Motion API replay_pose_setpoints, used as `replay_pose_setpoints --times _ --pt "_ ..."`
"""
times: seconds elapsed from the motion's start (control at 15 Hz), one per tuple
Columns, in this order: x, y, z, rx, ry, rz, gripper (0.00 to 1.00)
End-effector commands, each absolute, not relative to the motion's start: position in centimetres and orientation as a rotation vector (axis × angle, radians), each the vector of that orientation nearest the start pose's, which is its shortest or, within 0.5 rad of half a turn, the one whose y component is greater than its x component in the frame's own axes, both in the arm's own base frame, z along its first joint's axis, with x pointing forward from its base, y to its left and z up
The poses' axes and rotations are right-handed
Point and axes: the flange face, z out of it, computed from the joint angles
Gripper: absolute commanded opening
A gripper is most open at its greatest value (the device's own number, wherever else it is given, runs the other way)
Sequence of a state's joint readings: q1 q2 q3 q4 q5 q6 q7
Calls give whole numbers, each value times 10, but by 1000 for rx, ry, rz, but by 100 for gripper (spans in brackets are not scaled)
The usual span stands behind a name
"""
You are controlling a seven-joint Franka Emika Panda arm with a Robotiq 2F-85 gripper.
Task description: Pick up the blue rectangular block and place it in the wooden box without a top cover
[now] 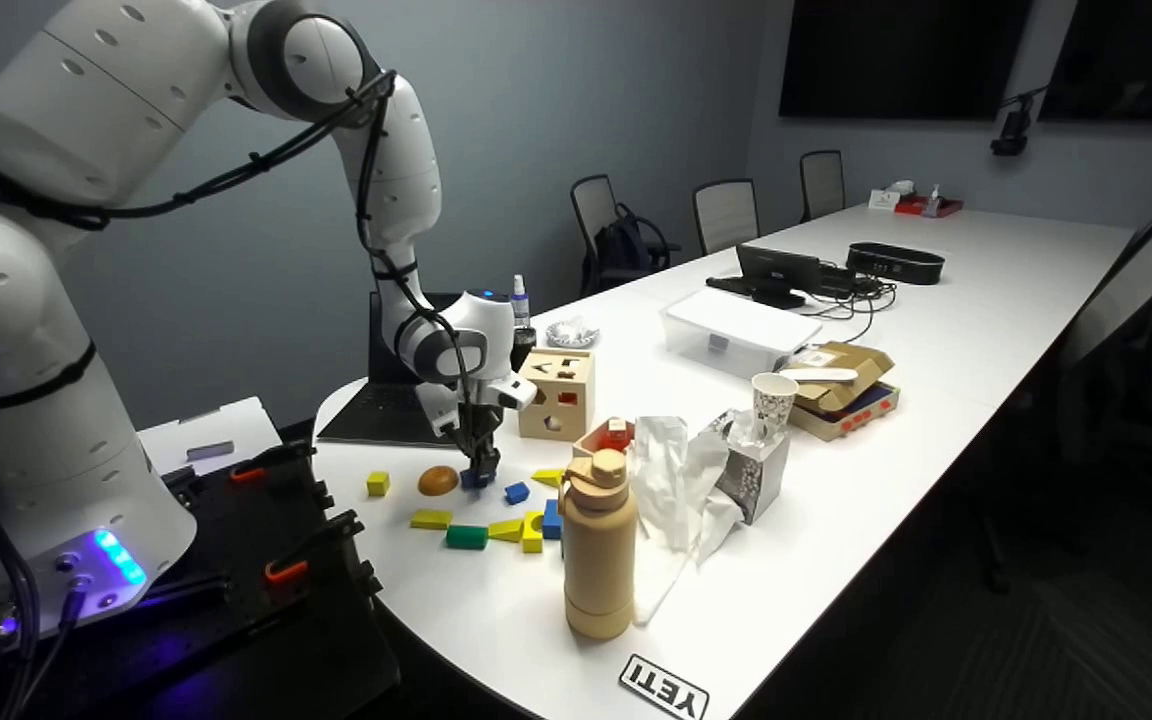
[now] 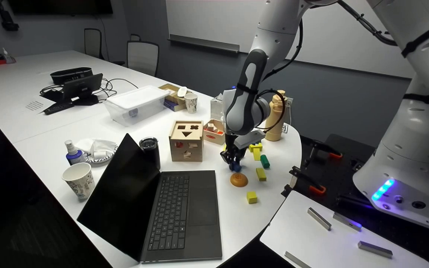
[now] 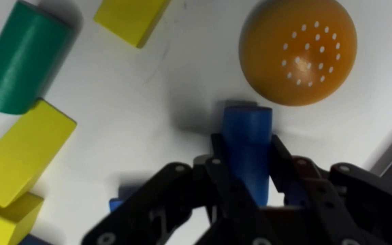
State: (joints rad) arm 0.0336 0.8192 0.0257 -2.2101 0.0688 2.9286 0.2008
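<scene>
The cube-shaped box (image 2: 186,145) is bare pale wood, matt and smooth-faced. The blue block (image 3: 248,131) looks smooth with a faint satin sheen; the hand (image 3: 246,146) is mostly dull black, its round pins (image 3: 179,168) greyer and metal-looking. The orange dome (image 3: 298,54) is glossy with a bright highlight, while the green cylinder (image 3: 22,61) gives a softer streak and the yellow block (image 3: 29,146) looks matt. The white table (image 3: 128,112) is smooth, faintly marked. Near in an exterior view, a tan bottle (image 1: 600,550) has a matt coat and the tissue paper (image 1: 671,480) is crumpled; farther off stand a cloudy plastic bin (image 1: 731,330) and brown cardboard (image 1: 866,365).
</scene>
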Motion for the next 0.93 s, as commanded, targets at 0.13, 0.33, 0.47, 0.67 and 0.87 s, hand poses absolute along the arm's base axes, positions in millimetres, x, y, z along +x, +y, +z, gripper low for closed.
replay_pose_setpoints --times 0.13,0.33,0.47,0.67,0.87 --pt "512 5 63 -3032 557 -137 8" --pt "537 -19 93 -3016 665 -308 8" --pt "553 -37 111 -3015 717 -396 8" --pt "576 -63 128 -3017 779 -472 8" --pt "598 -79 137 -3034 792 -506 8"
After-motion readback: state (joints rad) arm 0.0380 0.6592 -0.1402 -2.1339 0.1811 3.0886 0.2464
